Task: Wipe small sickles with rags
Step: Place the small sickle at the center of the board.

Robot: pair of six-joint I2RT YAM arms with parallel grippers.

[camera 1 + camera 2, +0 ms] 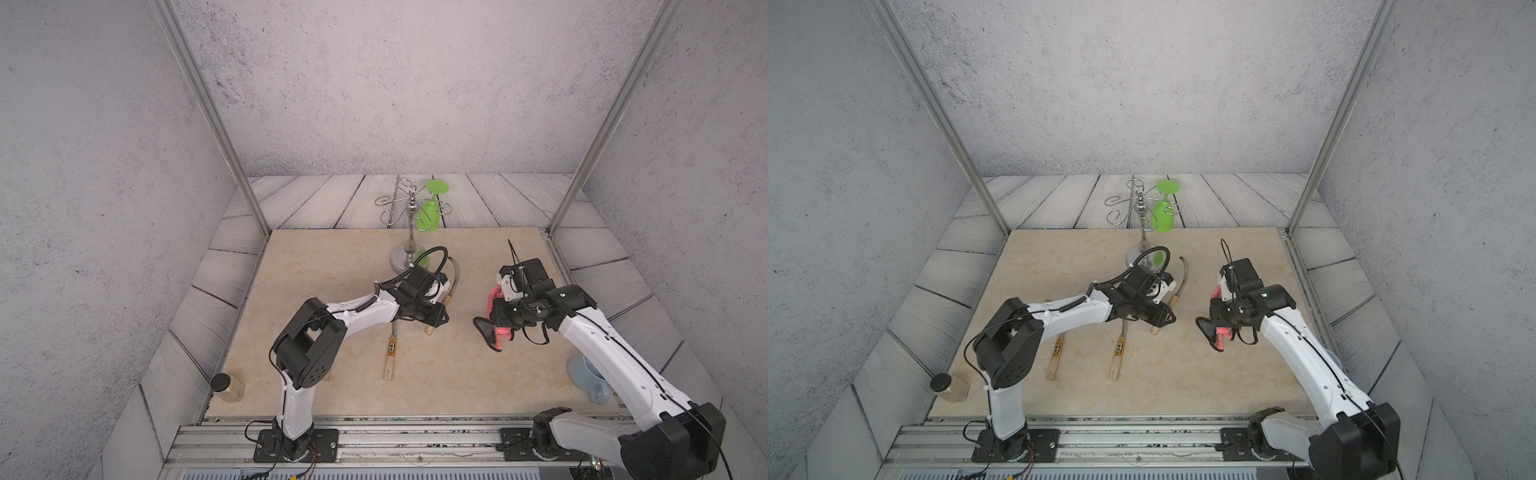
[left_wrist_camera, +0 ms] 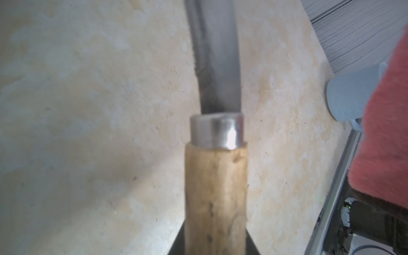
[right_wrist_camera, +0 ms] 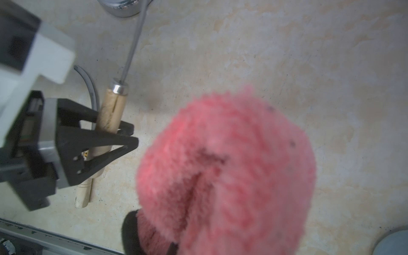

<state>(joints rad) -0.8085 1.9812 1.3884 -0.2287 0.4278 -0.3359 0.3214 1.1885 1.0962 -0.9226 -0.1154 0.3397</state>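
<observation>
My left gripper [image 1: 439,316] is shut on the pale wooden handle [image 2: 215,187] of one small sickle [image 1: 1177,291]. Its grey blade [image 2: 217,55] points toward the stand, and it is held just above the table. A second sickle [image 1: 390,353], with a yellow-black label, lies under that gripper. A third [image 1: 1057,353] lies further left, beside the left arm. My right gripper [image 1: 496,316] is shut on the pink rag [image 3: 231,165], to the right of the held sickle and apart from it. The rag's black strap [image 1: 484,328] hangs at the near end. The rag hides the right gripper's fingers.
A chrome wire-armed stand [image 1: 409,232] with a green goblet [image 1: 430,208] hanging on it stands behind the left gripper. A pale blue mug [image 1: 590,378] lies under the right arm near the front right. A black-lidded jar [image 1: 226,386] sits at the front left corner.
</observation>
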